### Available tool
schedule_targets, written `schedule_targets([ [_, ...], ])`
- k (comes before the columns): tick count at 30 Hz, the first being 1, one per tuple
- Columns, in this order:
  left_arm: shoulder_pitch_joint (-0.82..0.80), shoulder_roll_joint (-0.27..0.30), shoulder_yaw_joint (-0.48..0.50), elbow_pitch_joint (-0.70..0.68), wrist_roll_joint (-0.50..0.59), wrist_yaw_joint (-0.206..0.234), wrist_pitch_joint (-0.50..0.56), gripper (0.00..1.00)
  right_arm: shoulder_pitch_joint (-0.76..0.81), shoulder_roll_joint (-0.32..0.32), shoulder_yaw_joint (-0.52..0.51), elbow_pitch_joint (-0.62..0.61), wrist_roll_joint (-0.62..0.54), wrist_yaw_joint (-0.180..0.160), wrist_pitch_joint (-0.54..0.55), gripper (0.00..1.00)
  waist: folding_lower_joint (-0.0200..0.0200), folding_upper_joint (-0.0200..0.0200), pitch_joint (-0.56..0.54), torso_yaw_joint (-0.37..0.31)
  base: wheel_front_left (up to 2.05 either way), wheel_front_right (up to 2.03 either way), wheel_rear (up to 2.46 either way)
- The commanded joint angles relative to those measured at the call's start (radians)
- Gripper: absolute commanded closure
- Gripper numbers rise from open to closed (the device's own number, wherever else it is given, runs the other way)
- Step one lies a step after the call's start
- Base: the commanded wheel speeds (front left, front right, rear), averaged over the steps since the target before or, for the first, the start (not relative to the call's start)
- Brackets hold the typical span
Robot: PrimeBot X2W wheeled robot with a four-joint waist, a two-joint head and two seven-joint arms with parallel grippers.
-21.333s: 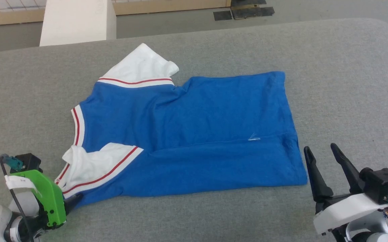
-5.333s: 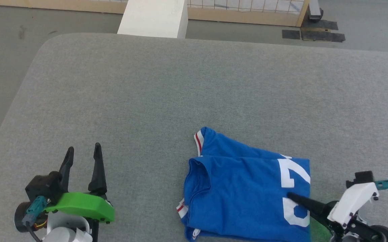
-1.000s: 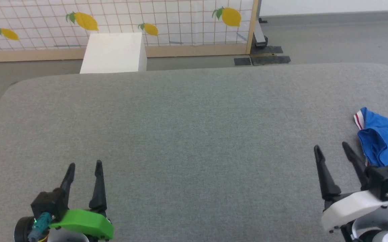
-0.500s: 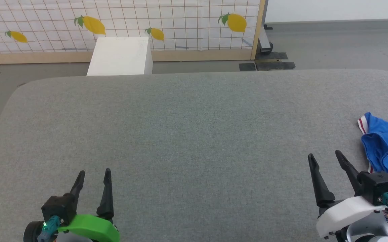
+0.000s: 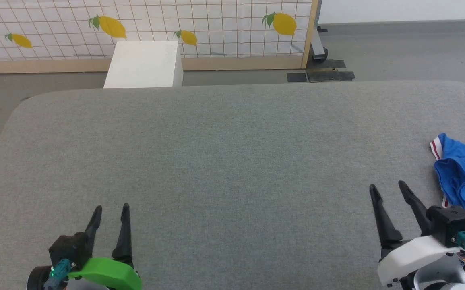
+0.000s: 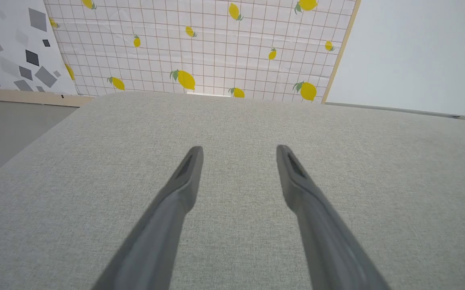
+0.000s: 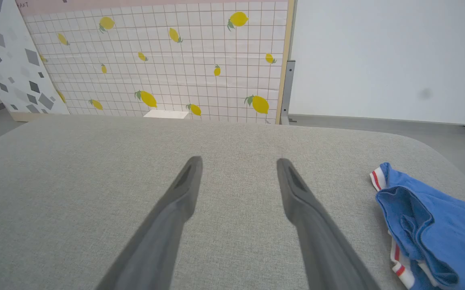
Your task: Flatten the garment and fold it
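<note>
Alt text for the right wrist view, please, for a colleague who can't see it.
The right gripper stands open and empty, its dark fingers over the grey table. The blue garment, red-and-white trim showing, lies apart at the view's right edge. A lemon-print screen stands behind.

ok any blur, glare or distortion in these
Head view: even, soft light, no glare, blue jersey cut off by the frame's edge. Left wrist view: the far edge of the grey table bows, left gripper's fingers blurred. Right wrist view: right gripper's fingers blurred too.
</note>
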Motion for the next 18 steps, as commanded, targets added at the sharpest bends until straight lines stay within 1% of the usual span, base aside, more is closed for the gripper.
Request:
schedule_targets([
  [1, 0.000, 0.000, 0.000, 0.000, 0.000, 0.000, 0.000, 1.00, 0.000, 0.000, -0.001, 0.000, 0.000, 0.000, 0.000, 1.00, 0.0001, 0.0000, 0.000, 0.000, 0.00, 0.00, 0.00],
  [6, 0.000, -0.001, 0.001, -0.001, 0.003, -0.001, 0.002, 1.00, 0.000, 0.000, -0.001, 0.000, -0.001, 0.000, 0.000, 1.00, 0.0001, 0.0001, 0.000, 0.000, 0.00, 0.00, 0.00],
  [18, -0.003, -0.026, 0.024, -0.012, 0.046, -0.012, 0.026, 1.00, -0.008, 0.002, 0.001, 0.010, -0.010, 0.000, -0.005, 1.00, 0.0001, 0.0012, -0.001, 0.001, 0.00, 0.00, 0.00],
])
